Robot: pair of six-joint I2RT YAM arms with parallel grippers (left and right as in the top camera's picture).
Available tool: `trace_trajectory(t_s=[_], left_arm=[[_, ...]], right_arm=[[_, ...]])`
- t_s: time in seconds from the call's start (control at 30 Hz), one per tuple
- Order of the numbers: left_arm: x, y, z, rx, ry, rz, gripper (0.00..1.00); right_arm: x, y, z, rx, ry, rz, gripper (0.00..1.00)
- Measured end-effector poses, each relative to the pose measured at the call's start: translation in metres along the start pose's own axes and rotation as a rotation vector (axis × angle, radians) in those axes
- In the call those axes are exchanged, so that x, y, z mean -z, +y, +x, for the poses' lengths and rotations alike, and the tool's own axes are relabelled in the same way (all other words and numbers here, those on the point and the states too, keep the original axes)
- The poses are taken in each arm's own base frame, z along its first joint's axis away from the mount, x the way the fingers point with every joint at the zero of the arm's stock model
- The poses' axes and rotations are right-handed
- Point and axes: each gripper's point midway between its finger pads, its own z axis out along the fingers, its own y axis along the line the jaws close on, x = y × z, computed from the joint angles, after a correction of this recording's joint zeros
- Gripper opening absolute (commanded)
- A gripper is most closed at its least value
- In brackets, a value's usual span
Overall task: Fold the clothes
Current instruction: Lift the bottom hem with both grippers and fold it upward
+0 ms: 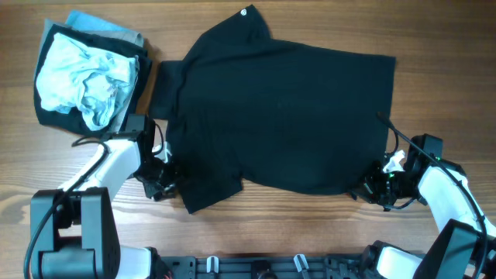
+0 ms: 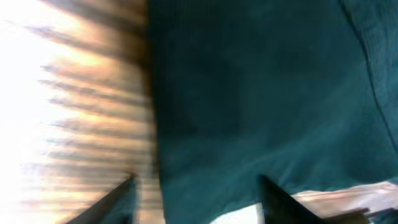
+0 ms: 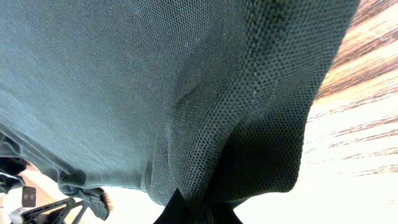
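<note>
Shirt (image 1: 287,116) lies mid-worktop, long axis left to right; my right gripper (image 1: 377,184) is clamped on its near-right corner, left gripper (image 1: 164,180) jaws apart, straddling the near-left corner.

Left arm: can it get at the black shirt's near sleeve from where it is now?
Probably yes. The left gripper sits open right at the near sleeve of the black T-shirt. Its wrist view shows fabric lying between the fingers, with bare table beside it. Nothing stands in the way.
</note>
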Motion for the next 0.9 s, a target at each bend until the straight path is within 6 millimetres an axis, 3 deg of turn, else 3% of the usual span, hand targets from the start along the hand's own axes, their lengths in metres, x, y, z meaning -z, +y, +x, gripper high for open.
trace_trajectory(t_s=[0.1,0.27,0.4,0.53,0.77,0.9], left_arm=[[-0.004,0.0,0.001,0.005,-0.001,0.015,0.04],[-0.007,-0.001,-0.002,-0.001,-0.01,0.023,0.04],[-0.004,0.002,0.009,-0.003,0.038,0.003,0.04],[0.025,-0.003,0.018,0.013,0.083,-0.009,0.04],[0.105,-0.034,0.006,-0.096,-0.161,0.054,0.04],[0.126,-0.04,0.01,-0.135,-0.26,0.072,0.04]], right_arm=[[0.0,0.0,0.0,0.001,0.0,0.001,0.04],[0.0,-0.003,0.0,0.009,-0.002,0.016,0.04],[0.003,-0.008,0.004,-0.001,0.012,0.053,0.04],[0.017,-0.013,0.004,-0.015,0.017,0.135,0.04],[0.047,0.0,-0.008,0.026,-0.072,0.158,0.04],[0.056,0.004,-0.005,0.042,-0.103,0.144,0.04]])
